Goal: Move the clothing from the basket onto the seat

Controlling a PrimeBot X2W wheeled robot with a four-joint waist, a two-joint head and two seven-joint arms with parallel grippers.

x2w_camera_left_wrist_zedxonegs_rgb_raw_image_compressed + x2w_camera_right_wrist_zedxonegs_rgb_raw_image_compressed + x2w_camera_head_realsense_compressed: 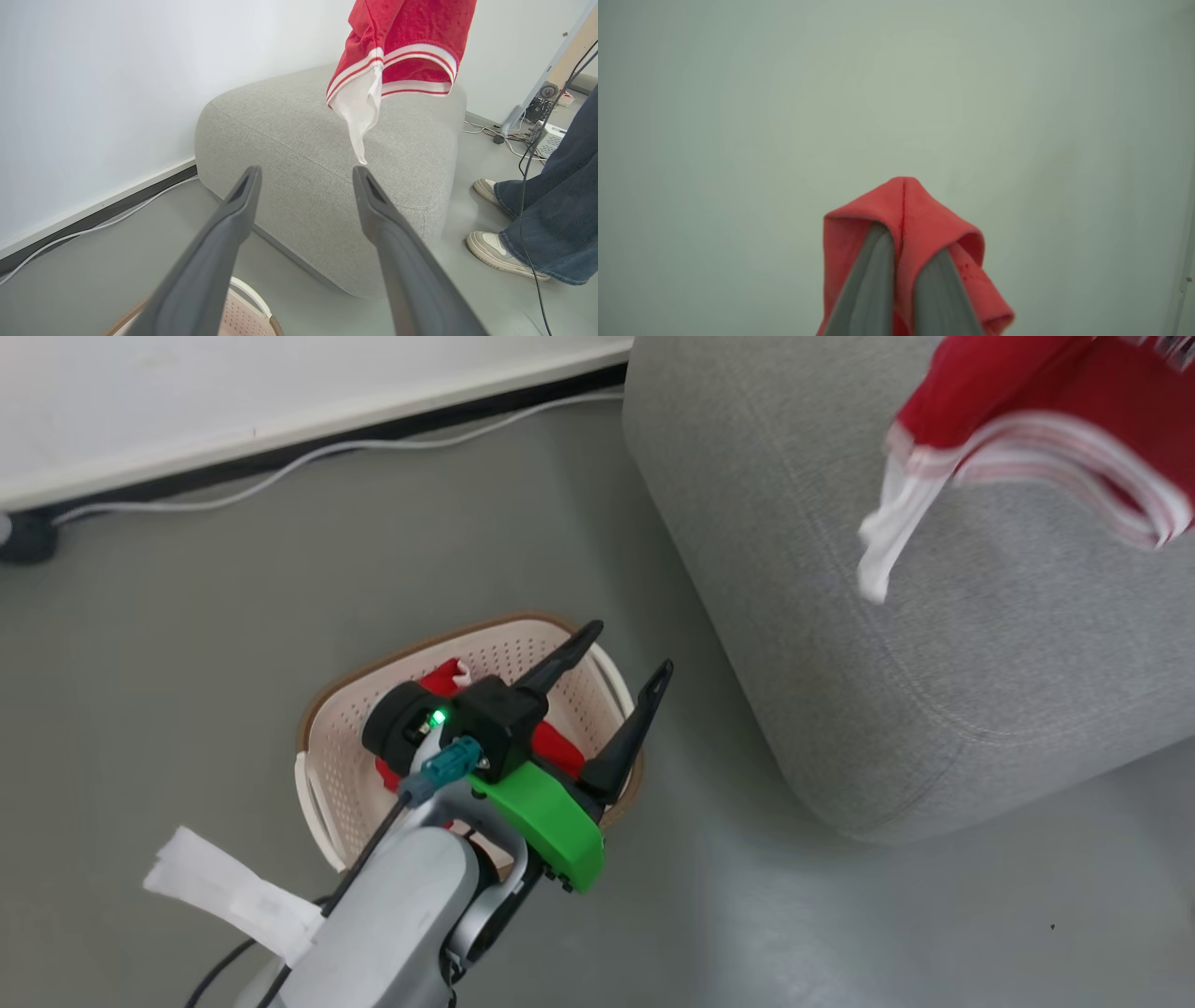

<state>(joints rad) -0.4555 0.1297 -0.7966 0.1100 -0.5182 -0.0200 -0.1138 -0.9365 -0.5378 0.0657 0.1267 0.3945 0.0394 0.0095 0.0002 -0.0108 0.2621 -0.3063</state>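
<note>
I am looking down at the seat [840, 663], a large grey block with rounded edges, standing on a grey floor [187, 663].

The basket [341, 756] sits on the floor just off the seat's near corner, with a strip of floor between its rim and the seat's curved side. The other garment [551, 742], red, lies inside the basket.

My left gripper [631, 646] hangs over the basket's seat-side rim. Its jaws are released and spread wide with nothing between them, and the fingers point toward the seat.

My right gripper [910, 242] is clenched on a fold of the striped garment [411, 37], red with white stripe trim. The garment hangs above the seat's top, and its white tip dangles low over the fabric. I cannot tell whether the tip touches.

Open floor runs from the seat's side to the wall [233, 392]. A white cable [373, 443] lies along the wall's foot and leads toward the seat's back edge.

In the left wrist view a person [556, 200] in jeans stands off the seat's right side. One of their shoes [495, 252] is near its rounded corner, and dark cables trail close by.
</note>
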